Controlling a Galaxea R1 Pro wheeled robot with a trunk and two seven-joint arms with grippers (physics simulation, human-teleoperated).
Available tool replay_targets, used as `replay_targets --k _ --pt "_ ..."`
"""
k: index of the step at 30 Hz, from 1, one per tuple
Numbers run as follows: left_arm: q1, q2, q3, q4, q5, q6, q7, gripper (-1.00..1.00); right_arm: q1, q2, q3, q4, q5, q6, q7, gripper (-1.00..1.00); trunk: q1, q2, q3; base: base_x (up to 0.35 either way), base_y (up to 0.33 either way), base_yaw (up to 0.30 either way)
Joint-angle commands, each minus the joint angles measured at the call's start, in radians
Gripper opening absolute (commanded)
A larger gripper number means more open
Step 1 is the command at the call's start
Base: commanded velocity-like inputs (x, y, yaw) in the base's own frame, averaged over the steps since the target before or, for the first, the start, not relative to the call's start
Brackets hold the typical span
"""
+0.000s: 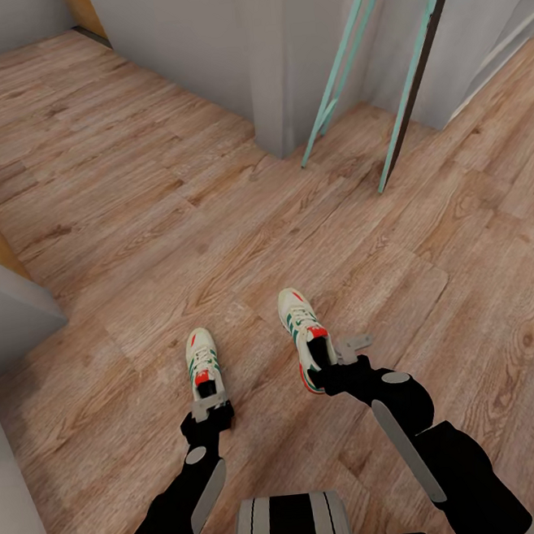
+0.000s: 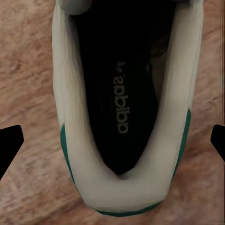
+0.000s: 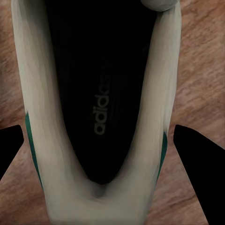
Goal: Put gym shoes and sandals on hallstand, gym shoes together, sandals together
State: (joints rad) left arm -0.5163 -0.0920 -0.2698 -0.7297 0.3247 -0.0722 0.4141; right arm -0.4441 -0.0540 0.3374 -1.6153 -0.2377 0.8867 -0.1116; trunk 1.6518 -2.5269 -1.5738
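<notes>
My two gym shoes (image 1: 203,360) (image 1: 303,329) are white with green stripes and red-orange accents, black inside; the corridor floor (image 1: 131,215) is light brown wood grain

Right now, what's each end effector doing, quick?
Left end effector: open, straddling the left gym shoe.
Right end effector: open, straddling the right gym shoe.

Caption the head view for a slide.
Two black arms reach down to a pair of white lace-up gym shoes with green stripes on the wood-plank corridor floor, one end effector at each heel.
</notes>
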Motion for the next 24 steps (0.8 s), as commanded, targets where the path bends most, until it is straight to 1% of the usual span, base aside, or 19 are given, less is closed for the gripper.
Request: replay_targets --k 1,4,6,10,24 --pt "-0.004 0.0 0.0 0.005 0.0 0.0 -0.005 1.0 0.0 0.0 0.0 0.0 0.0 0.0 0.0 -1.0 0.0 0.0 0.0 0.0 0.0 0.0" --pt "-0.025 -0.001 0.001 0.035 0.0 -0.001 -0.019 1.0 0.0 0.0 0.0 0.0 0.0 0.0 0.0 -1.0 0.0 0.0 0.0 0.0 0.0 0.0" --pt "-0.046 -0.001 0.001 0.076 0.0 -0.007 -0.03 1.0 0.001 0.0 0.0 0.0 0.0 0.0 0.0 -1.0 0.0 0.0 0.0 0.0 0.0 0.0" --pt "-0.057 0.0 0.001 0.1 -0.002 -0.012 -0.036 1.0 0.001 0.0 0.0 0.0 0.0 0.0 0.0 -1.0 0.0 0.0 0.0 0.0 0.0 0.0" --pt "-0.062 0.001 0.001 0.115 -0.002 -0.015 -0.038 1.0 0.001 -0.001 0.0 0.0 0.0 0.0 0.0 -1.0 0.0 0.0 0.0 0.0 0.0 0.0"
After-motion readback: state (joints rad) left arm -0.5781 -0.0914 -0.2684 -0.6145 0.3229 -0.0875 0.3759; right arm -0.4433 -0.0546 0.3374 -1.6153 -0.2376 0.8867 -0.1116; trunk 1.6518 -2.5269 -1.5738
